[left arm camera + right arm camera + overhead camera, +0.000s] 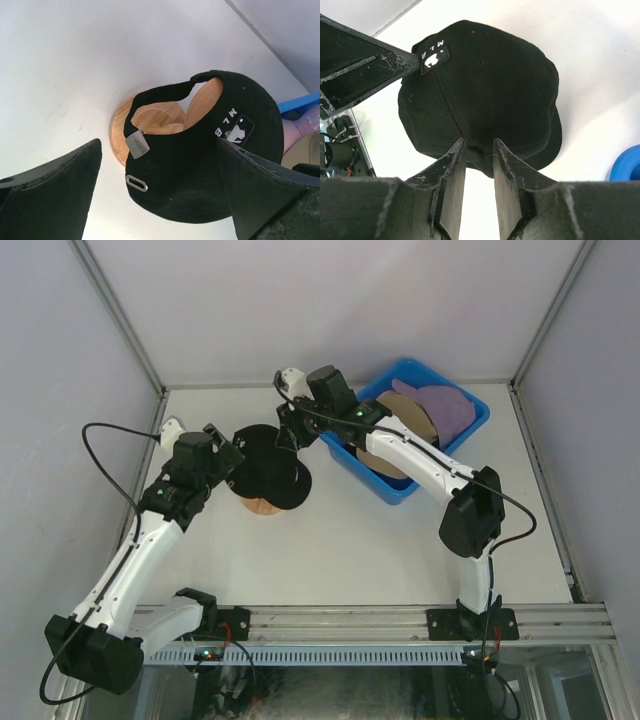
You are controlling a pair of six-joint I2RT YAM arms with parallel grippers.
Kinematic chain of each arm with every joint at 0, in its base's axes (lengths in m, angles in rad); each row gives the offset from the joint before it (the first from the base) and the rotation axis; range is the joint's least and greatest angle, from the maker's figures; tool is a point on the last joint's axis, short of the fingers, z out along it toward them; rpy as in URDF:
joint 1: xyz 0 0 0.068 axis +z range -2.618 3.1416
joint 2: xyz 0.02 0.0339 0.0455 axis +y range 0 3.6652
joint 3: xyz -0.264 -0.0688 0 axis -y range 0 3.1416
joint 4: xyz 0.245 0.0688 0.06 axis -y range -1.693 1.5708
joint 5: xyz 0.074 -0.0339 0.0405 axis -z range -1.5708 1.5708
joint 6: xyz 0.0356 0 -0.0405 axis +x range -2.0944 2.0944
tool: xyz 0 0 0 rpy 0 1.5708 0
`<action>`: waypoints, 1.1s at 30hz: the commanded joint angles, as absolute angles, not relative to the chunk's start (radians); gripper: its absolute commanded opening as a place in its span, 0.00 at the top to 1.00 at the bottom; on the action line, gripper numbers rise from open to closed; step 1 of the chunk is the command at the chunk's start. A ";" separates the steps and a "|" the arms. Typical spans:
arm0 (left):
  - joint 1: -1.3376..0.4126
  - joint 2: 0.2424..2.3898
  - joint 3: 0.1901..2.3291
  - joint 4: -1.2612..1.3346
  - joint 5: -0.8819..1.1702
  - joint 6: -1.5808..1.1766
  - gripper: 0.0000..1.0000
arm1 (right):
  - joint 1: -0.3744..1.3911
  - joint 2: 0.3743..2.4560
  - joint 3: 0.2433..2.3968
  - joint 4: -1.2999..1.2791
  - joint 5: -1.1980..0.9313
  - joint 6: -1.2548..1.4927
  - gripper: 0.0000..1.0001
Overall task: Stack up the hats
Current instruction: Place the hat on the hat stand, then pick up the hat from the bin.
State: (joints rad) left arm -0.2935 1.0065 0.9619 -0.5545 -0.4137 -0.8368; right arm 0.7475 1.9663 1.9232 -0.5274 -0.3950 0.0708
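- black cap (200, 165): plain black, with white "mlb" lettering, a white logo patch and a silver strap buckle
- wooden stand (117, 135): pale honey wood
- bin (398, 494): bright blue
- purple cap (447, 405): soft lilac purple
- tan cap (403, 408): dull tan brown
- table (400, 560): plain white

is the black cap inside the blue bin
No, the black cap sits on the wooden stand, outside the blue bin.

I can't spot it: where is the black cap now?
Top view: the black cap sits on the wooden stand, left of centre, just left of the blue bin.
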 commanded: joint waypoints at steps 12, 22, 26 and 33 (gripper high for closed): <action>-0.273 1.063 0.973 -0.624 -0.426 -0.865 0.00 | 0.709 1.871 1.909 -0.433 -0.359 0.132 0.71; -0.253 1.113 0.962 -0.714 -0.405 -0.882 0.00 | 0.624 1.771 1.874 -0.496 -0.091 0.237 0.69; -0.247 1.115 0.960 -0.734 -0.405 -0.881 0.00 | 0.548 1.743 1.853 -0.568 0.045 0.285 0.68; -0.237 1.067 0.963 -0.745 -0.442 -0.900 0.00 | 0.437 1.724 1.808 -0.658 0.190 0.298 0.65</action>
State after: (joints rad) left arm -0.2474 1.1175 0.9623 -0.7227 -0.4160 -0.8982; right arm 0.4843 1.7519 1.8286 -0.5919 0.0685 0.2596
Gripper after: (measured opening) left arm 0.996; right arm 0.340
